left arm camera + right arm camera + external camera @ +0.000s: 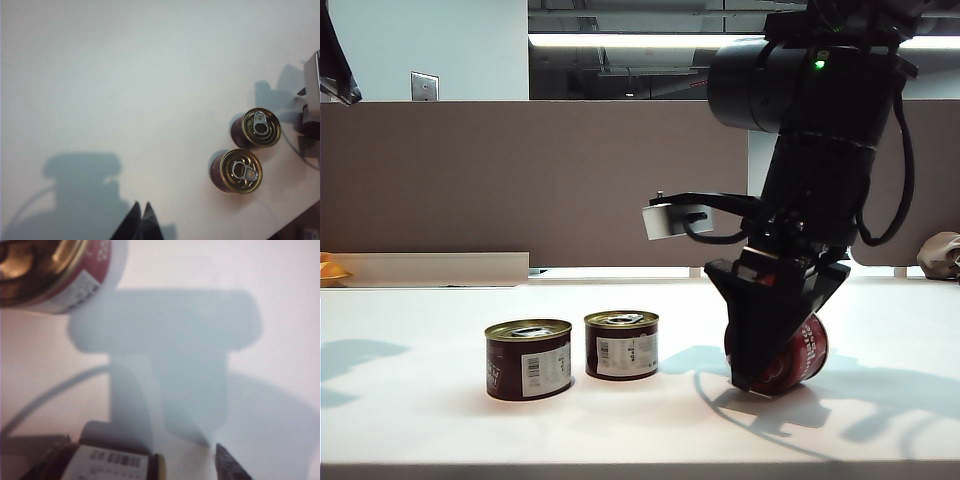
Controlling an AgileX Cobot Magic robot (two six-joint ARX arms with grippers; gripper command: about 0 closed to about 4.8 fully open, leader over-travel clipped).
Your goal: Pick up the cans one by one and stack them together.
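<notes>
Right gripper (775,345) seemingly spread around tilted can (800,358), two cans (528,358) (621,344) beside; left gripper (140,220) pressed together.

The right arm (820,130) is glossy black with a green light, looping black cables and a silver-grey wrist camera (672,220).

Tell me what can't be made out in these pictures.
- Third can: in the exterior view it is mostly hidden by the open right gripper around it; the right wrist view's edge cuts it off.
- Left gripper: shut over the table. Only its fingertips show in the left wrist view, and it is mostly outside the exterior view.
- Label text on the left can and middle can: too small to read.
</notes>
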